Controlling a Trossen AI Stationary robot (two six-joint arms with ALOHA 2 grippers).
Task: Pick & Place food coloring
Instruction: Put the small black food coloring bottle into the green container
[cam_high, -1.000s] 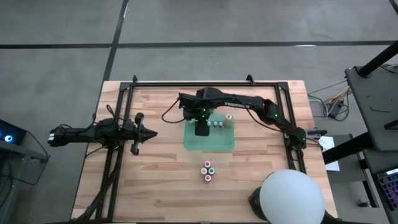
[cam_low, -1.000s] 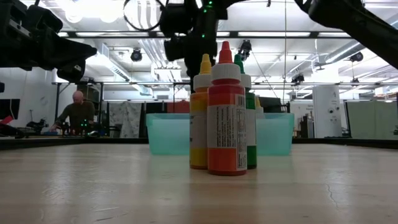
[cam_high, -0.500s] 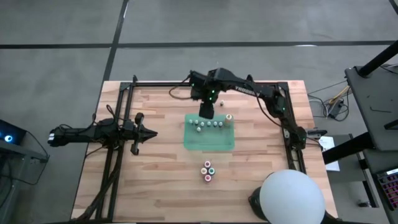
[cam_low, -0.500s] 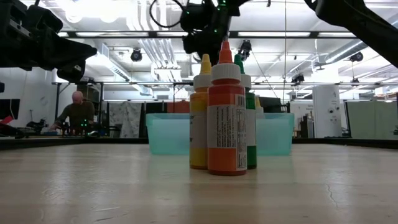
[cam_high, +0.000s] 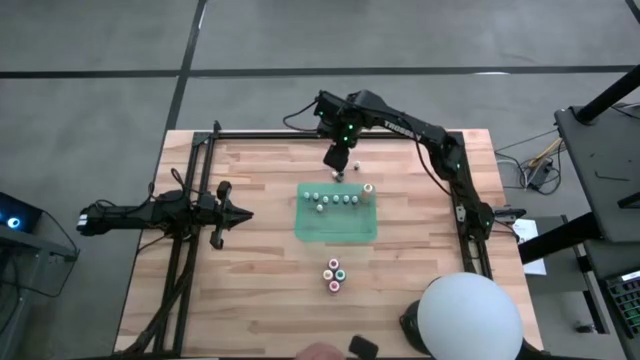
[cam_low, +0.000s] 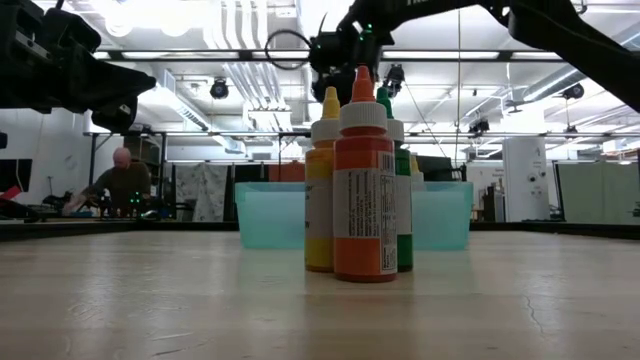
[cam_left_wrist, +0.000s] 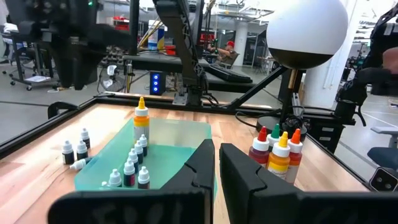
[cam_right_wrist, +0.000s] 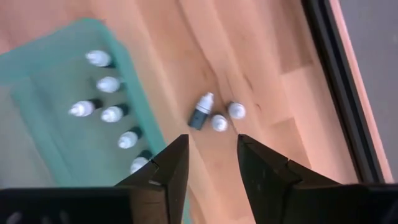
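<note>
The food coloring shows as tiny pale-capped bottles. Several (cam_high: 335, 199) stand in a row inside the shallow green tray (cam_high: 337, 228), beside a taller yellow-orange dropper bottle (cam_high: 368, 188). Four more (cam_right_wrist: 217, 115) are on the wood just beyond the tray's far edge: one lies on its side, three stand on their bases. My right gripper (cam_right_wrist: 212, 149) hangs open above these four, fingers pointing down, touching nothing. My left gripper (cam_high: 245, 214) rests shut and level at the table's left.
A cluster of larger squeeze bottles (cam_high: 334, 275) with red, yellow and green tops stands near the table's front, large in the low view (cam_low: 363, 180). A white globe (cam_high: 468, 318) sits at the front right corner. A black frame rail (cam_high: 330, 132) runs along the far edge.
My right gripper has moved from over the green tray toward the table's far edge, rising a little and rolling at the wrist. It now hangs above the four bottles on the wood. The row of bottles in the tray, partly covered before, now shows in full.
</note>
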